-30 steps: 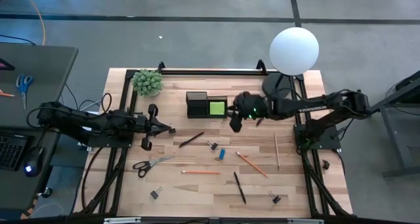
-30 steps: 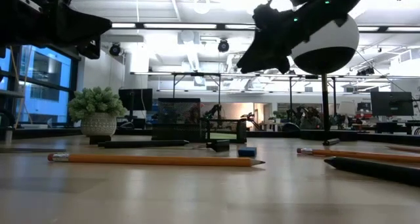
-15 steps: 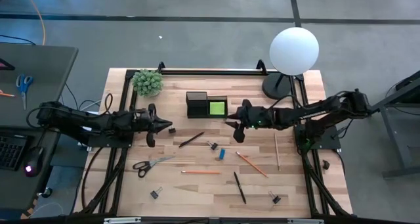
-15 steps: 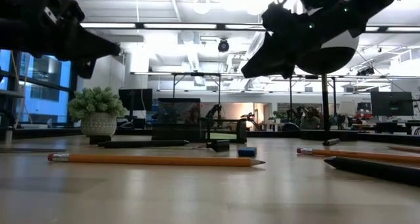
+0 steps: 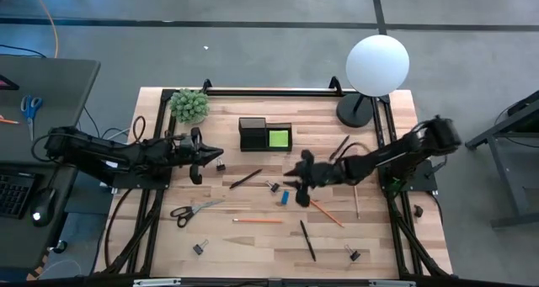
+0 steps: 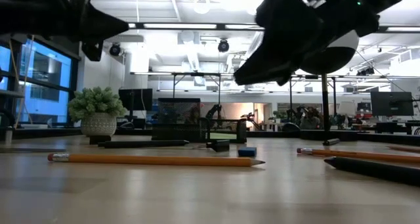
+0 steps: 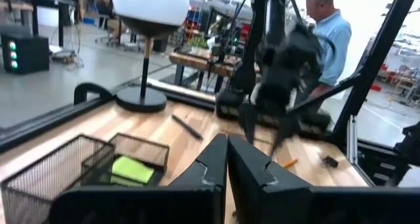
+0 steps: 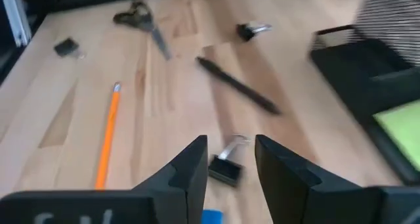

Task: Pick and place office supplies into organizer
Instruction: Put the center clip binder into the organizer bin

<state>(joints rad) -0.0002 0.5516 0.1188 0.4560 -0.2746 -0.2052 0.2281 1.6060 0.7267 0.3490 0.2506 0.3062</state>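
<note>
Right gripper (image 5: 301,183): over the middle of the table, above the bare wood between a binder clip (image 5: 273,187) and the small blue block (image 5: 285,198); fingers (image 8: 190,168) apart with nothing between them. In the right wrist view the clip (image 8: 227,166) shows in the gap and the blue block (image 8: 212,217) is cut off at the picture's edge.
Left gripper (image 5: 199,155): at the table's left, left of the organizer; fingers (image 7: 209,175) pressed together, holding nothing visible.
Organizer (image 5: 264,135): far centre of the table, black mesh, with the lime-green sticky-note pad (image 5: 278,139) lying in its right compartment; the contents of the taller left part are too dark to tell.
Loose on the table: black-handled scissors (image 5: 193,210) near left; orange pencil (image 5: 258,221) near centre; dark pen (image 5: 245,179) just near of the organizer; another dark pen (image 5: 308,241) nearer; a second orange pencil (image 5: 325,211) partly hidden under the right arm.
Low view: both grippers only dark shapes overhead, fingers unreadable; the long pencil (image 6: 155,160) lies across the foreground.
Background: a person (image 7: 325,27) beyond the table, partly hidden behind the right arm.
</note>
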